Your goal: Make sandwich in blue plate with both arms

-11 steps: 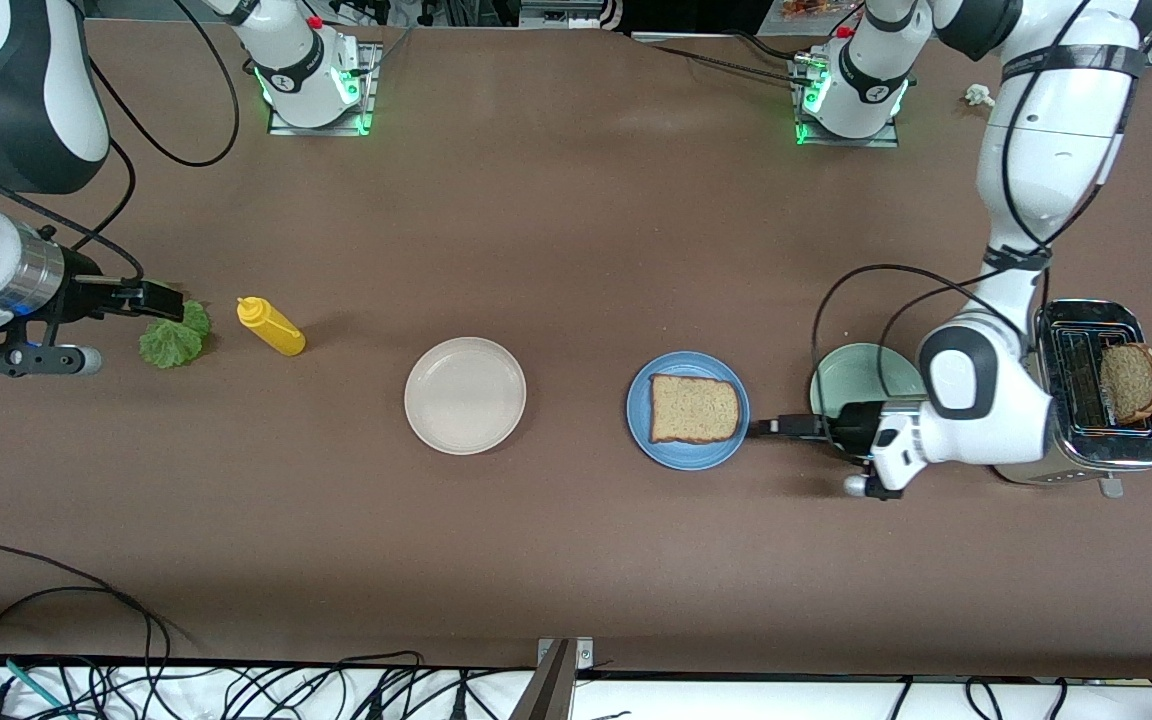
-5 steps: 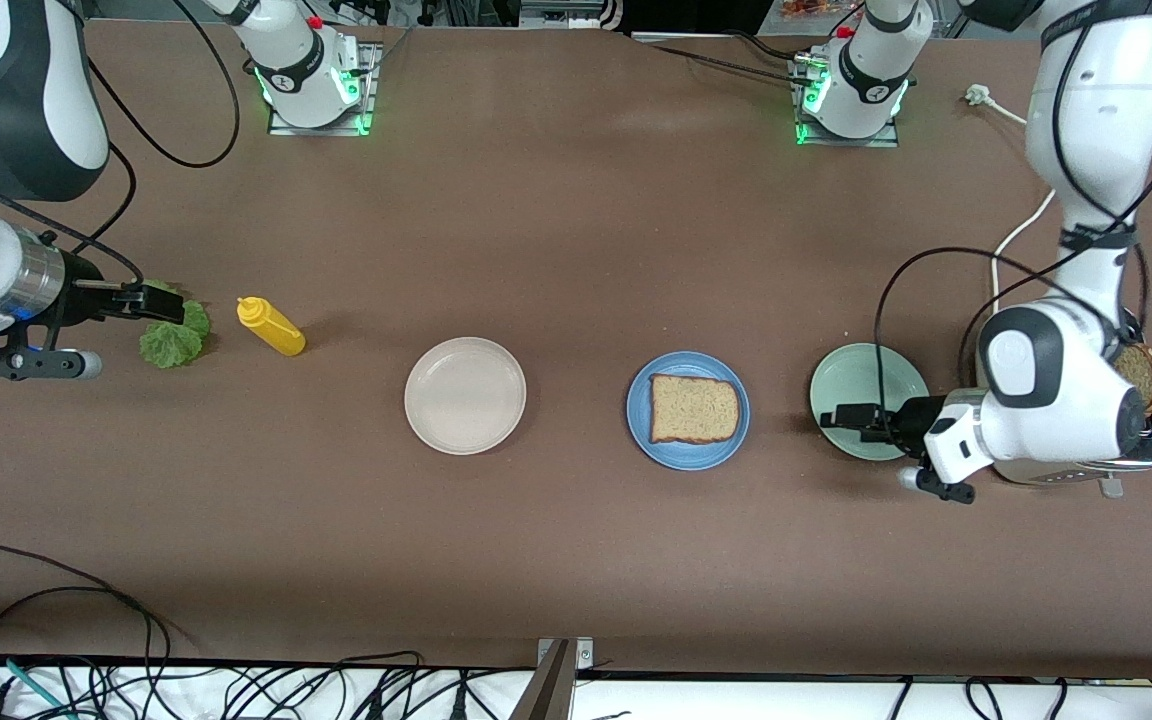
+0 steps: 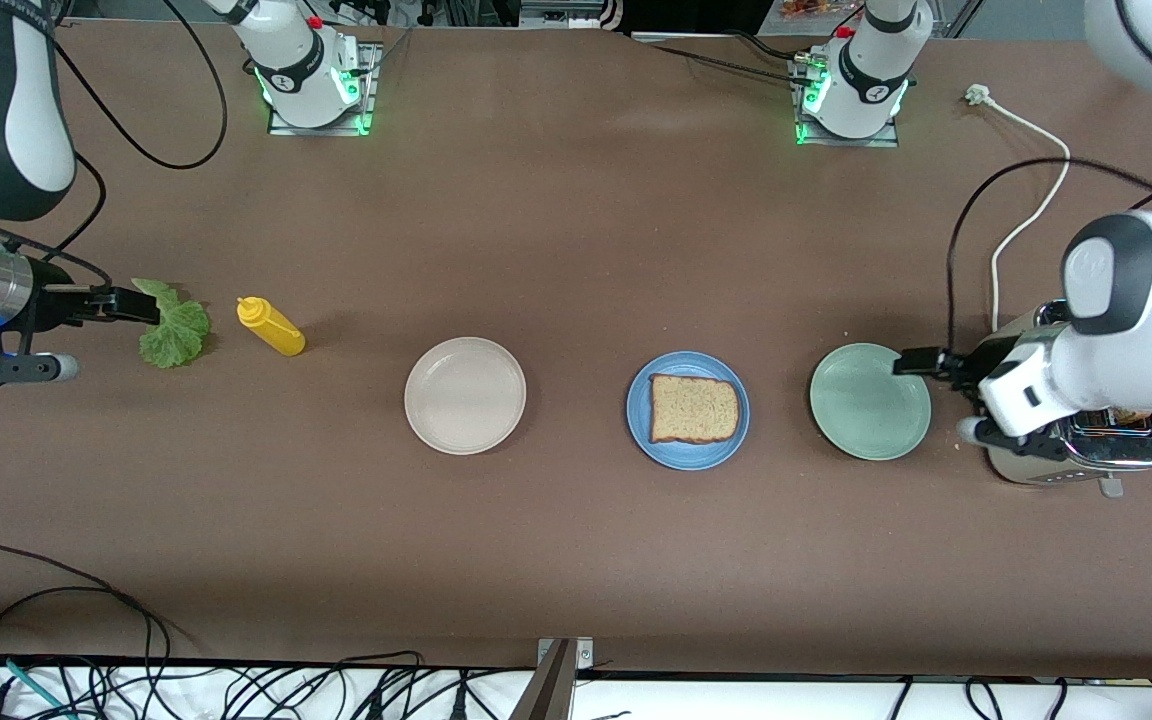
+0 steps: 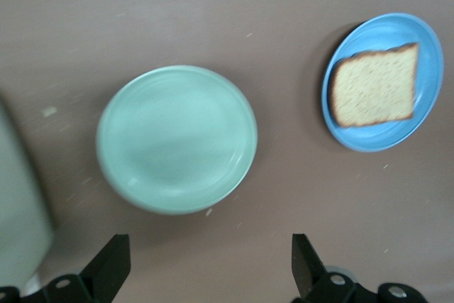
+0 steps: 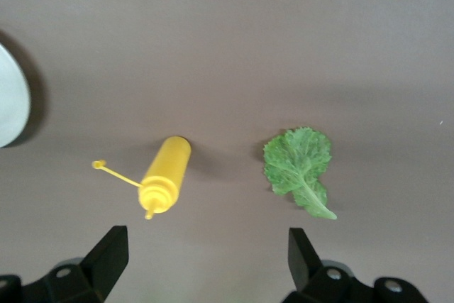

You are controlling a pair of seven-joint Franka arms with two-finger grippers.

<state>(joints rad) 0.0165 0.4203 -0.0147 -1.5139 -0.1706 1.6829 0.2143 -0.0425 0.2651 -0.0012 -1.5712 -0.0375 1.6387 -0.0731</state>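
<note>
Hanging empty with fingers spread, the left gripper is over the mint-green plate's edge, the right gripper beside the lettuce leaf. The blue plate holds one bread slice.

free: bare table between cream plate and blue plate | obstacles: mustard bottle just beside lettuce leaf; mint plate near toaster; cord at left arm's end

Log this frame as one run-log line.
left gripper: open, over mint plate | right gripper: open, above lettuce | blue plate: one bread slice
</note>
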